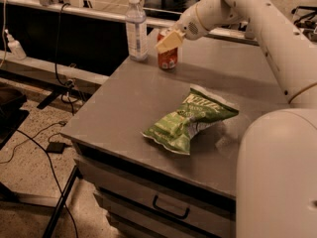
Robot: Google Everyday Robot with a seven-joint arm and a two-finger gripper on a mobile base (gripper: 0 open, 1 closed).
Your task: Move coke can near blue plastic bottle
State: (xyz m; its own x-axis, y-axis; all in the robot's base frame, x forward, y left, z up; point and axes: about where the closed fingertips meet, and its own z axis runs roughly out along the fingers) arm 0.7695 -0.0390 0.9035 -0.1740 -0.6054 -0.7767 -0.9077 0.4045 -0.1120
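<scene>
Nearest the camera, a green chip bag [190,125] lies on the grey table [124,108]. Beyond it, the gripper [168,40] clasps the coke can [167,59] by its top, the can's base at the tabletop. Just beside it and slightly farther back stands the blue plastic bottle [136,31]; any sideways drift on release could topple it.

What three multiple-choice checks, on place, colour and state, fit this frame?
1. Where is the red-orange aluminium coke can?
A) close beside the tall clear plastic bottle
B) on the floor
C) inside a drawer

2. What colour is the crinkled crisp bag?
A) blue
B) green
C) yellow

3. How is the can?
A) lying down
B) crushed flat
C) upright on the grey table, with the gripper at its top

Answers:
1 A, the can and bottle stand side by side at the back.
2 B, the wrapper is plainly green.
3 C, the can's sides run vertical under the gripper.
</scene>
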